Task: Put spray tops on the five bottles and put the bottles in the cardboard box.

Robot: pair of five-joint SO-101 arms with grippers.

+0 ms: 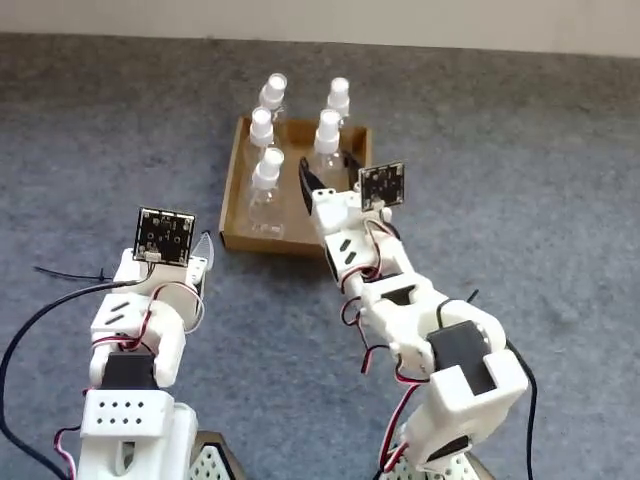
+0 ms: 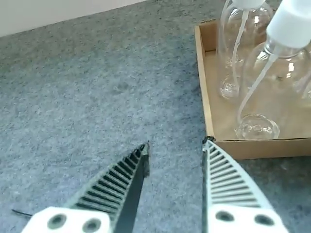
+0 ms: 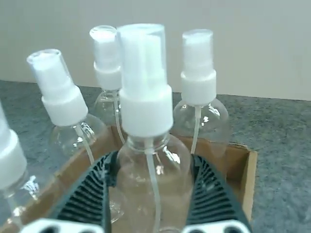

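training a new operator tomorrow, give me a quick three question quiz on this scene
1. How many bottles stand in the high view?
2. True or false: the left gripper has its jaws closed on a bottle.
3. What stands between the jaws of the right gripper? A) a bottle with a spray top B) a loose cap C) nothing

Key: 1. five. 2. false, its jaws are open above the carpet, beside the cardboard box. 3. A.
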